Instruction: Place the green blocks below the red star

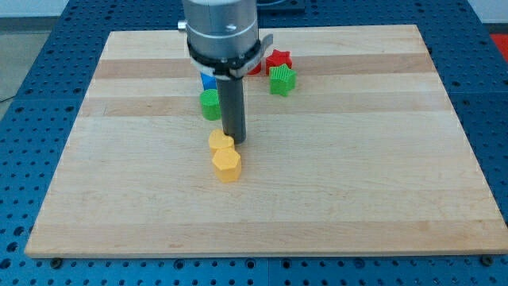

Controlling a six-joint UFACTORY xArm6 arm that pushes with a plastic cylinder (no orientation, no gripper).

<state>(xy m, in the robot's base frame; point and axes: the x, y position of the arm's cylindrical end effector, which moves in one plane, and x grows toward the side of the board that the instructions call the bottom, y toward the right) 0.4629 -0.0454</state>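
Note:
The red star [278, 59] lies near the view's top, right of the arm. A green star [282, 80] sits just below it, touching or nearly touching. A green round block [210, 104] lies left of the rod, below a blue block [208, 81] that the arm partly hides. My tip [234, 141] stands on the board just right of and below the green round block. It is right next to the upper yellow block [221, 143]; whether they touch I cannot tell.
A second yellow block [227, 164], hexagon-like, sits just below the first. The wooden board [413, 175] rests on a blue perforated table [492, 119]. The arm's grey body [222, 32] hides part of the board's top middle.

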